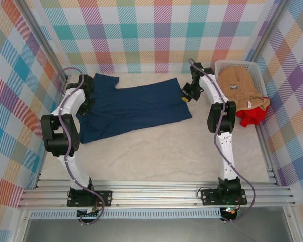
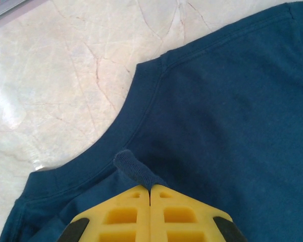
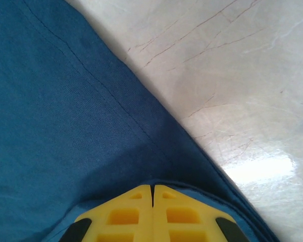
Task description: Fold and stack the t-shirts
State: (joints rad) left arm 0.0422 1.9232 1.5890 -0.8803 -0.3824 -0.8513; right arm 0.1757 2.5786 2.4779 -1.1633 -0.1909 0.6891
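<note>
Left fingers (image 2: 148, 193): closed tight together, a small tuck of collar rib pinched between the yellow tips.
Right fingers (image 3: 150, 190): closed just as tightly on the hem edge of the same garment.
Navy shirt: the dark navy blue soft cloth t-shirt (image 1: 136, 106) lies partly folded lengthwise on the pale marbled bench (image 1: 156, 151), stretched between the two sets of fingers, its neck at the left pair and its hem at the right pair.
Other shirts: the tan soft cloth t-shirt (image 1: 240, 85) sits heaped in the white plastic laundry basket (image 1: 223, 64), out past the right fingers on their outer side. The bright red cloth t-shirt (image 1: 250, 117) bunches under the tan one at the basket's near end.
Done: one shirt is out of the basket and laid out, gripped at both ends.
Left: as I judge it, nearly everything; the navy shirt is only partly folded, no stack exists, and the tan and red shirts are not yet laid out.
</note>
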